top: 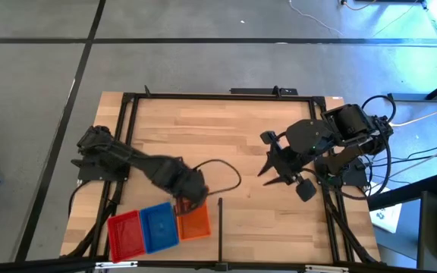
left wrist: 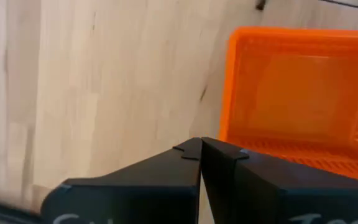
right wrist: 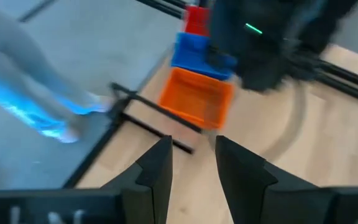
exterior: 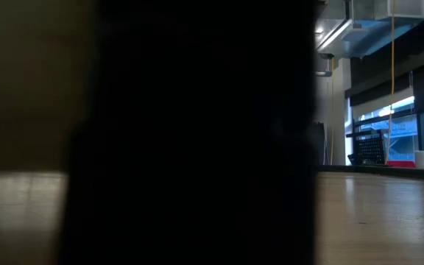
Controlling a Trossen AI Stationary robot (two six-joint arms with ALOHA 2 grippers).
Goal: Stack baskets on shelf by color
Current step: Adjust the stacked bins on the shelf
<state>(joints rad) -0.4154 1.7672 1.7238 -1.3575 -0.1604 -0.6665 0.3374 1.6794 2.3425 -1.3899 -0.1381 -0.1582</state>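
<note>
1. Orange plastic lattice basket (top: 194, 221), shallow and rectangular, sits at the near edge of the pale wooden tabletop (top: 226, 144), the rightmost of a row of three.
2. A blue plastic lattice basket (top: 158, 227) lies just left of it, and a red plastic lattice basket (top: 125, 233) just left of the blue; in the high view the three lie side by side, close together, slightly tilted against the table's edge.
3. Whether each basket is one or a nested stack cannot be told.
4. A thin black divider bar (top: 220, 220) stands just right of the orange basket, running from the near edge toward the table's middle.
5. The left gripper (top: 190, 199) hangs at the far rim of the orange basket; in the left wrist view its dark fingers (left wrist: 166, 186) are pressed together with nothing between them, and the basket's rim lies just beyond the tips.
6. The right gripper (top: 279, 176) hovers over the right-hand middle of the tabletop, well apart from the baskets, its jaws spread with nothing between them.
7. A black cable (top: 230, 173) loops across the wood between the two arms.
8. The low view is mostly blocked by a dark shape close to the lens.
</note>
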